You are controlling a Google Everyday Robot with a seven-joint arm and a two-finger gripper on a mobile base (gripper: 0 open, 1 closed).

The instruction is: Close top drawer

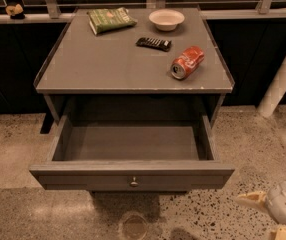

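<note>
The top drawer (pixel 132 174) of the grey cabinet is pulled out wide and its inside is bare. Its flat front panel carries a small round metal knob (pixel 133 182) at the centre. My gripper (pixel 266 217) is at the bottom right corner of the camera view, low and to the right of the drawer front, apart from it. Its two tan fingers (pixel 252 200) stand apart with nothing between them. The lower drawers are hidden beneath the open one.
On the cabinet top (pixel 113 64) lie a red soda can (pixel 187 62) on its side, a black bar (pixel 154 43), a white bowl (pixel 166 19) and a green chip bag (pixel 111 20). A white post (pixel 283 74) stands to the right. The floor is speckled stone.
</note>
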